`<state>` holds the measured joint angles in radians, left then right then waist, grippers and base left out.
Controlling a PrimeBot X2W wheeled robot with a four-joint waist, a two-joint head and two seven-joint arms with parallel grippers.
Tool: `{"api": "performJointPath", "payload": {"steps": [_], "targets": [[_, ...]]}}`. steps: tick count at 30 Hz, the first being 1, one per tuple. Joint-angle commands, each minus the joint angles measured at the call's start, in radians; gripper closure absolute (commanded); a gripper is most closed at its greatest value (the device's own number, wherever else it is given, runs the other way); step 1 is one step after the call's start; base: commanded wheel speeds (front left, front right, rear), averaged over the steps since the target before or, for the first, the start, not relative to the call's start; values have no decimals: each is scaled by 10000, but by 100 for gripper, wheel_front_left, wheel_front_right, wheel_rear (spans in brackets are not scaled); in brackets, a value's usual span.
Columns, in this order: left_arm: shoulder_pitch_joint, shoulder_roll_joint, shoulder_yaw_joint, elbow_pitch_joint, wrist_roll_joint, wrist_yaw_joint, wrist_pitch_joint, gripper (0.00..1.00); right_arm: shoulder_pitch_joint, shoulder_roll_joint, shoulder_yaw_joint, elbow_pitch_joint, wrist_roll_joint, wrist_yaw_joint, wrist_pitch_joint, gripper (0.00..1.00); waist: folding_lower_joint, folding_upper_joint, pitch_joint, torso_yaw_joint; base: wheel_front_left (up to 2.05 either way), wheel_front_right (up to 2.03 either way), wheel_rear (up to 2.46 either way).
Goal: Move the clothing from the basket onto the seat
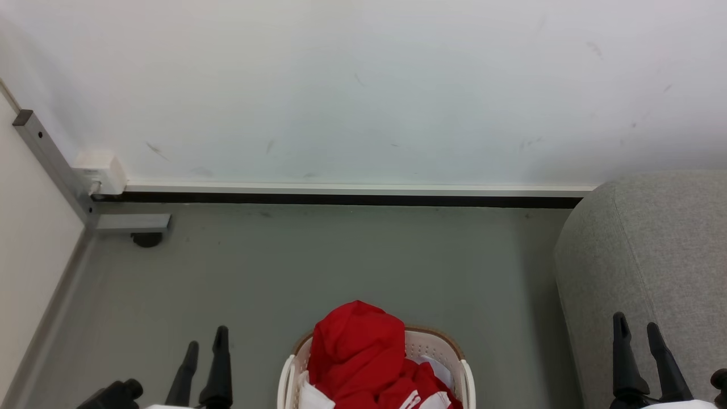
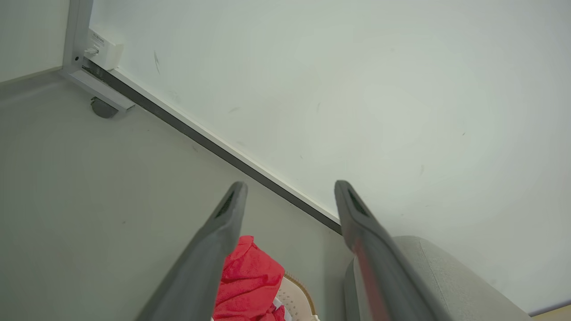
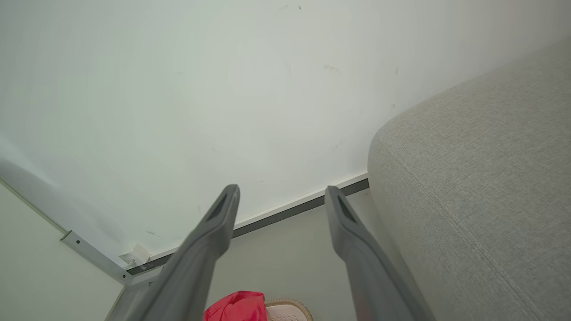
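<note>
The head camera looks forward and down, the basket [image 1: 434, 346] close at its bottom edge, floor [image 1: 341, 261] and wall [image 1: 363, 85] beyond it. Each wrist camera tilts higher, facing mostly that wall, the basket just clipping its bottom edge. All three share the basket, its red clothing [image 1: 358, 341] and the seat [image 1: 653, 255] right of it.

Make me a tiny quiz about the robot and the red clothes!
1. True or false: the clothes are in the basket.
2. The seat is on the basket's: A) left B) right C) far side.
3. Fill in: the left pincer and right pincer are both ____.
Key: 1 true; 2 B; 3 open.
</note>
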<state>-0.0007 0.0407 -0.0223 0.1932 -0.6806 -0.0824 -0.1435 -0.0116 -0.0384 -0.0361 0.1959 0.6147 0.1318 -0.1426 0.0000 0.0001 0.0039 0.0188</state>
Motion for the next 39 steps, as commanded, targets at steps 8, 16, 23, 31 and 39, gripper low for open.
{"api": "performJointPath", "payload": {"steps": [8,16,23,31,39], "targets": [[74,100,-41,-139,1157,-56,-259,0,79,-113,-41,-104,-942,-13,-270,0,0,-1,11,-11,0,0,0],[119,106,-45,-115,1947,-65,-454,0,121,-123,-76,-110,-1689,-14,-463,0,0,-1,23,7,0,0,0],[213,112,-145,-51,2640,-74,-602,0,218,-129,-81,-21,-2279,-15,-615,0,0,-1,9,14,0,0,0],[295,118,-178,-57,3393,-90,-773,0,289,-136,-78,98,-2895,-16,-783,0,0,-1,24,-19,0,0,0],[379,124,-163,-113,3985,-77,-932,0,320,-140,-57,139,-3385,-18,-936,0,0,-1,82,-113,0,0,0]]}}
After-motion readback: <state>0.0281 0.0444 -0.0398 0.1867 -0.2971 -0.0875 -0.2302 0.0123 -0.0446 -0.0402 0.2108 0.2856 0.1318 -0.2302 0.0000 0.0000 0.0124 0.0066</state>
